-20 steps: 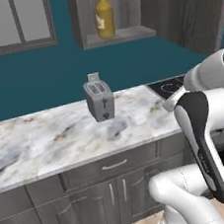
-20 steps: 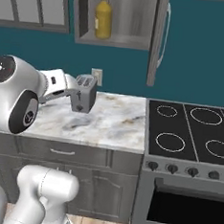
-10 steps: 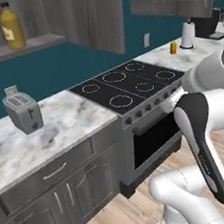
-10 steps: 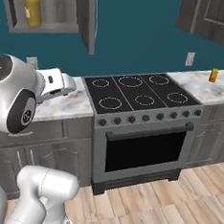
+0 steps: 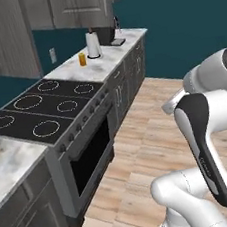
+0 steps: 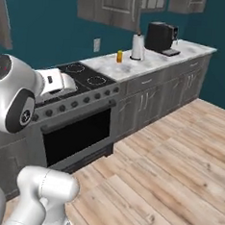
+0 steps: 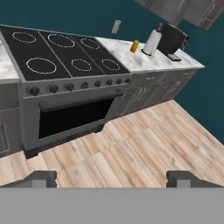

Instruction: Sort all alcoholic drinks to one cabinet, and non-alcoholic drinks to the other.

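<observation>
A small orange drink stands on the marble counter beyond the stove, beside a paper towel roll. Grey upper cabinets hang above that counter with a door standing open. My gripper is open and holds nothing. Its two dark fingertips stand wide apart over the wooden floor, well short of the counter and the drink.
A black stove with an oven below is at the near left. A white paper towel roll and a black coffee machine stand on the far counter. Open wooden floor lies to the right.
The base has swung right, so the whole scene has shifted. The toaster and the open cabinet with the yellow bottle have left the views. The gripper stays open.
</observation>
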Motion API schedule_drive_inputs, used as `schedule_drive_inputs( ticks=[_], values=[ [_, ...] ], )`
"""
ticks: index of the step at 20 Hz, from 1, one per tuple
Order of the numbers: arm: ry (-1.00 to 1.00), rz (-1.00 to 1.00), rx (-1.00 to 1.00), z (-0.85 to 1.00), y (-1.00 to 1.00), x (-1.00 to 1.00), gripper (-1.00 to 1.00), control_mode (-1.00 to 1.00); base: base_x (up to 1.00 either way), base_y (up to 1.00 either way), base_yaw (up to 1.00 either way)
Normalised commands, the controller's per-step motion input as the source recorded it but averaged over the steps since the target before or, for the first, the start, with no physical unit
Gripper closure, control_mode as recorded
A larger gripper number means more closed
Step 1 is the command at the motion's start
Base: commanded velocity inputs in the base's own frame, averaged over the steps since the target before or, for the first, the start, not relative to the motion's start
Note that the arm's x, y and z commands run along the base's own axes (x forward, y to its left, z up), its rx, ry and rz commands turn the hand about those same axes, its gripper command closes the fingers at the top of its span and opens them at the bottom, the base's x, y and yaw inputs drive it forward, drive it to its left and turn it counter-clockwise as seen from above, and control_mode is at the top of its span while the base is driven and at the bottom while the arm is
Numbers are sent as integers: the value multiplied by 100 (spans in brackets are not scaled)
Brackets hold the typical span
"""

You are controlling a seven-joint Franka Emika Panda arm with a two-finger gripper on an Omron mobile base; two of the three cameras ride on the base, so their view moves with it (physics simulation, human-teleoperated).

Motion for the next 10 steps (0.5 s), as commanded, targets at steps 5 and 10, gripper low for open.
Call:
schedule_drive_inputs(
  ticks=[5,10],
  values=[
    [0,0,0,0,0,0,-100,100,32,-63,-60],
    [0,0,0,0,0,0,-100,100,84,-54,-44]
  ],
)
